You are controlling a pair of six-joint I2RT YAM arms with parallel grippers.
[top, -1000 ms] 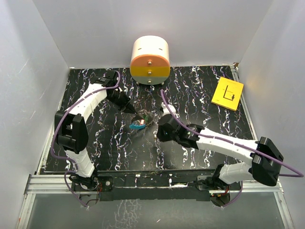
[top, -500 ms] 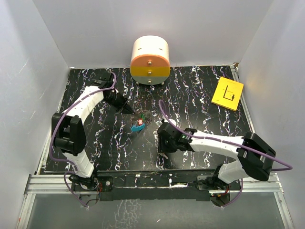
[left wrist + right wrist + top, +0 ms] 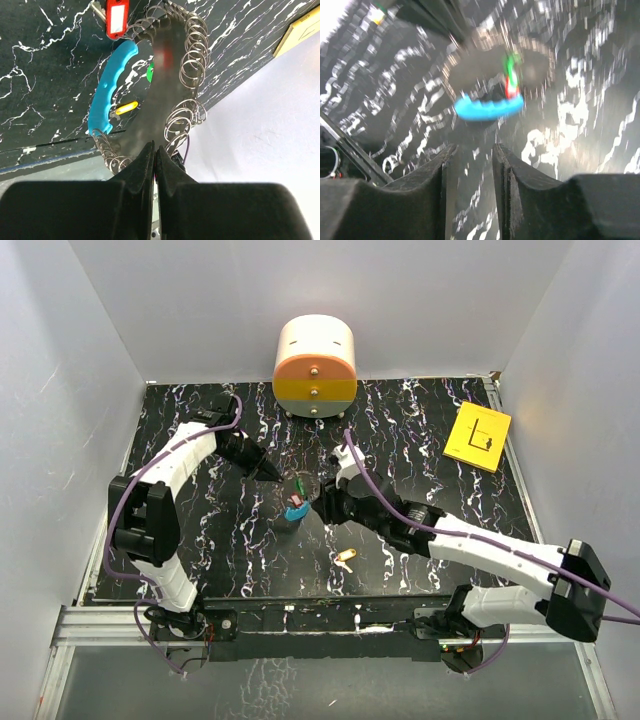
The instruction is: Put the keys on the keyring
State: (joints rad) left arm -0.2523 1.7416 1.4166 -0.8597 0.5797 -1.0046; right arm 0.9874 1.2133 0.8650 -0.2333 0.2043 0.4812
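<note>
Overhead view: I see keys [image 3: 297, 492] bunched mid-table [image 3: 420, 440], with a yellow key [image 3: 346, 557] lying apart, nearer the bases. Left wrist: left pincer [image 3: 154, 150] pressed shut at the coiled keyring [image 3: 192, 50]. Right wrist, blurred: right pincer [image 3: 471, 150] narrowly parted, empty.

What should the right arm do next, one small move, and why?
Probably move the right end effector left, to the keyring at the left end effector. The coiled wire keyring is pinched by the shut left end effector, and the right jaws stand open and empty.
</note>
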